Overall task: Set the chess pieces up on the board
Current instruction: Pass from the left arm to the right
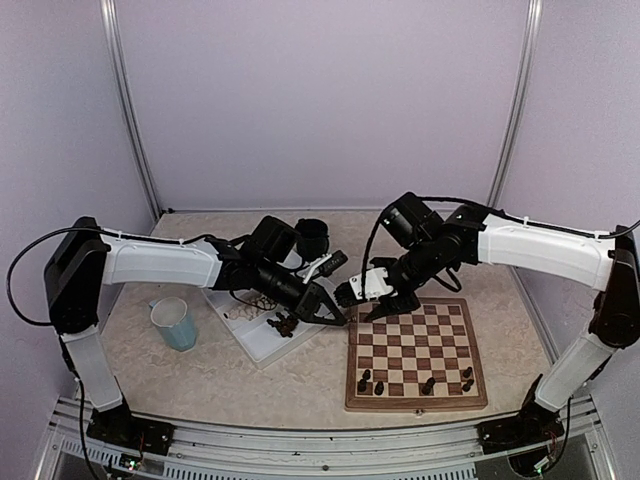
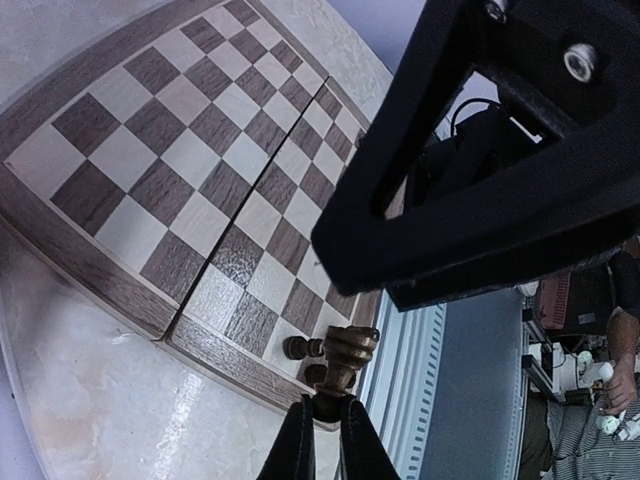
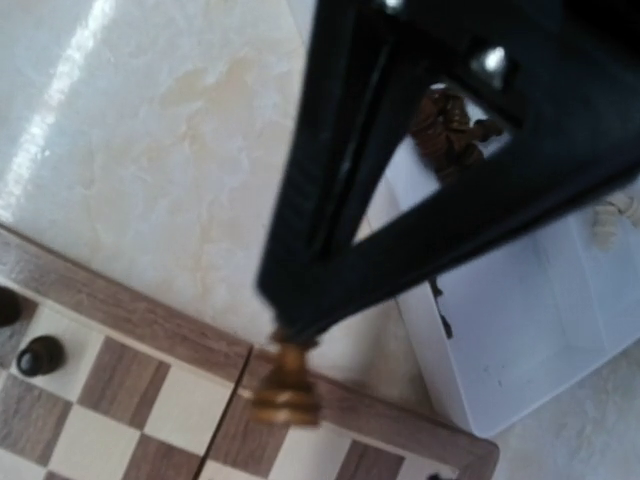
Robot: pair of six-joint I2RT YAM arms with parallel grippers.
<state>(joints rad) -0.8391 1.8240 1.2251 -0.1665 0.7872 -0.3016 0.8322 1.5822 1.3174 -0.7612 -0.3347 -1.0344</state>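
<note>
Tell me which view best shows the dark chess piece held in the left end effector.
Left wrist: the dark chess piece sits sharp and close in the fingers of the left end effector. The right wrist view shows it blurred; in the top view it is too small to make out.

Looked like a robotics lab, set up as a closed test cell. Was walled by plain pale panels [image 1: 320,100] held in aluminium posts [image 1: 128,110], with a slotted metal rail [image 1: 300,445] fronting a marble-patterned counter [image 1: 200,375] and carrying a cabled left arm [image 1: 160,262] and right arm [image 1: 545,250]. Showed, past the counter edge in the left wrist view, a person [image 2: 622,340] beside cluttered equipment [image 2: 560,300].
</note>
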